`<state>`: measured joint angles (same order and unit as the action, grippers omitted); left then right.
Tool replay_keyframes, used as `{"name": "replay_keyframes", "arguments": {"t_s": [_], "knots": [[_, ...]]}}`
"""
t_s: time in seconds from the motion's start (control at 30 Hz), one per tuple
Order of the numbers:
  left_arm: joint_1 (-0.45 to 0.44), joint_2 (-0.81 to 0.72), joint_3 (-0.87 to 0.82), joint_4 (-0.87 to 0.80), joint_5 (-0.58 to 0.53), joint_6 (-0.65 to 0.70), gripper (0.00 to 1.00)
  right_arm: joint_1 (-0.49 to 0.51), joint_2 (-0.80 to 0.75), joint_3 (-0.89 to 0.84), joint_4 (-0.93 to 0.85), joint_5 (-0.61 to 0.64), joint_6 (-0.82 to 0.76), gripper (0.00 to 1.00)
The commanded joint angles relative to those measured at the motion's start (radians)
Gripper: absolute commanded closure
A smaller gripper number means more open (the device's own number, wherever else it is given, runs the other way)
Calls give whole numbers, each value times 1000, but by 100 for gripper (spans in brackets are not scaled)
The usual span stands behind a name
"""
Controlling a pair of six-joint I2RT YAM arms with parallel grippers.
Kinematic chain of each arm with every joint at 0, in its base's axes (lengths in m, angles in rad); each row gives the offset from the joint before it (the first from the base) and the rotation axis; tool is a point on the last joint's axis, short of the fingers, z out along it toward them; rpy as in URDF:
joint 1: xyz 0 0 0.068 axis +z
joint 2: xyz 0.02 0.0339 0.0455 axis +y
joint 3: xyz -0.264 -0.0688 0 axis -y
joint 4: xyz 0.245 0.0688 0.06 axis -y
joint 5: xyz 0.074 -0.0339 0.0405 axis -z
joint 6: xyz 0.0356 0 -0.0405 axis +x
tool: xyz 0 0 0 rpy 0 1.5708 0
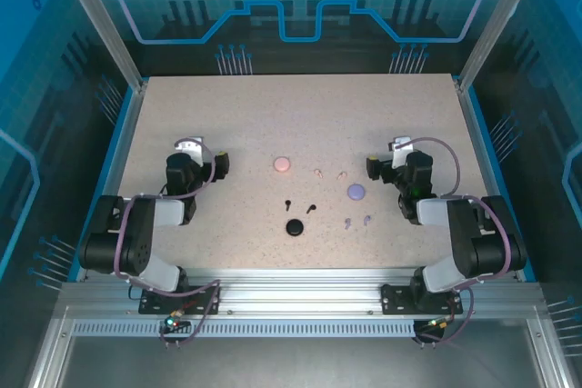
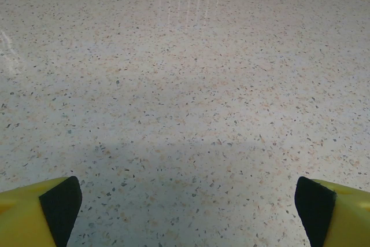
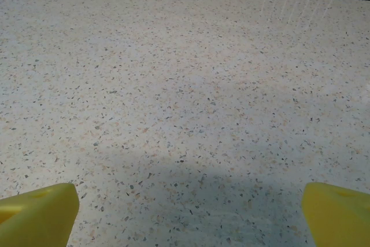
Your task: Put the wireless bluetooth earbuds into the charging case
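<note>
Speckled beige tabletop (image 1: 273,115) with a blue rim, 2 silver frame posts (image 1: 98,17) at the back corners, teal circuit-print backdrop (image 1: 300,6) behind.

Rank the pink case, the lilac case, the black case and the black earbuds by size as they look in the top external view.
1. The pink case, lilac case and black case: all three round cases look about the same size, so they are not ranked against each other.
2. The black earbuds: far smaller than any case.
</note>
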<state>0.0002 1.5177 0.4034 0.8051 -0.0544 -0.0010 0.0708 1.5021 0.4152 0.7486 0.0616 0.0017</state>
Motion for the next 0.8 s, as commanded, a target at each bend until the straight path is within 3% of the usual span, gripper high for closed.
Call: {"name": "replay_keyframes", "arguments": {"t_s": [0.0, 0.77], "knots": [[11, 1, 3, 4, 20, -10, 1, -15, 3, 17, 3, -13, -11, 0], [11, 1, 5, 1, 18, -11, 1, -21, 4, 21, 0, -24, -7, 0]]}}
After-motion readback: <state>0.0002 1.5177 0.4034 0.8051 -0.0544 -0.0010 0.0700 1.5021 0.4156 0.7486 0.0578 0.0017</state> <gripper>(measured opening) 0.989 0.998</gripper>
